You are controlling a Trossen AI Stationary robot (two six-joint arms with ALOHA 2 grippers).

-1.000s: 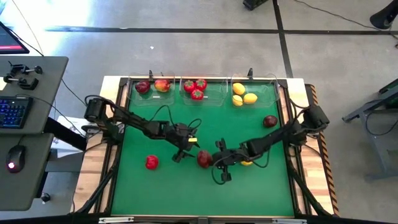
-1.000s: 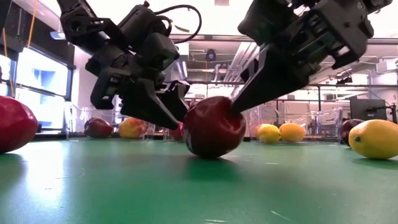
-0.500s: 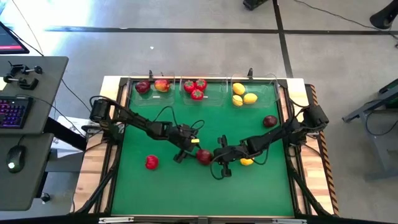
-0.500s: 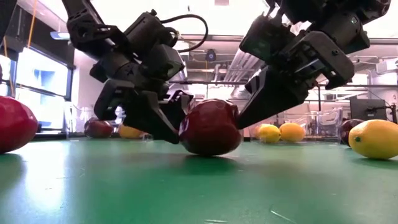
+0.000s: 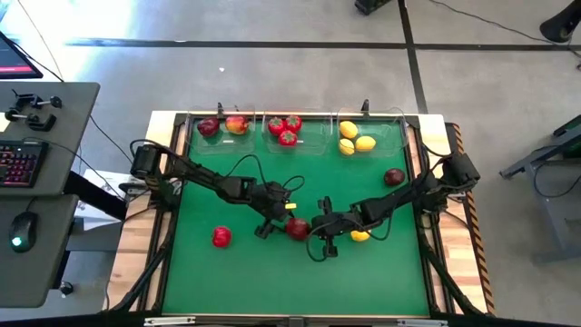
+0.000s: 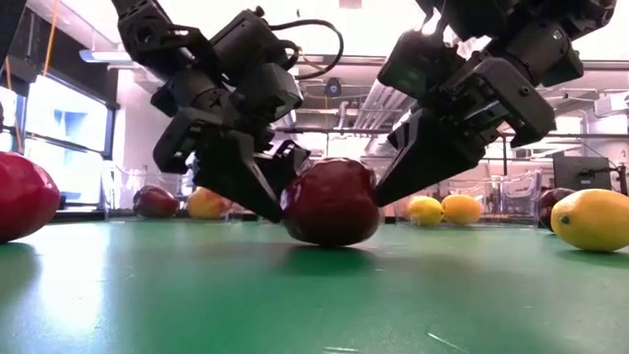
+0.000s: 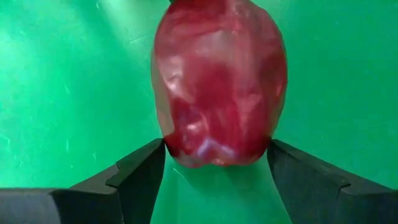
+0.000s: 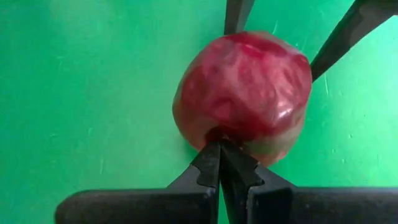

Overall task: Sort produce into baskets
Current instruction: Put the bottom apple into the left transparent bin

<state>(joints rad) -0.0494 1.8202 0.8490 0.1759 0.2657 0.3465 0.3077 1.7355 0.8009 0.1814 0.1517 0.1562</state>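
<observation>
Two hands meet at one dark apple (image 6: 330,202): left hand (image 7: 214,171) spread around it, right hand (image 8: 221,165) pinched shut against it.

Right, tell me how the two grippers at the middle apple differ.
The left gripper has its fingers spread, one on each side of the dark red apple; the right gripper is shut. The left straddles the apple; the right only presses its closed tip against it. In the high view they come from opposite sides. Both are low at the mat.
</observation>
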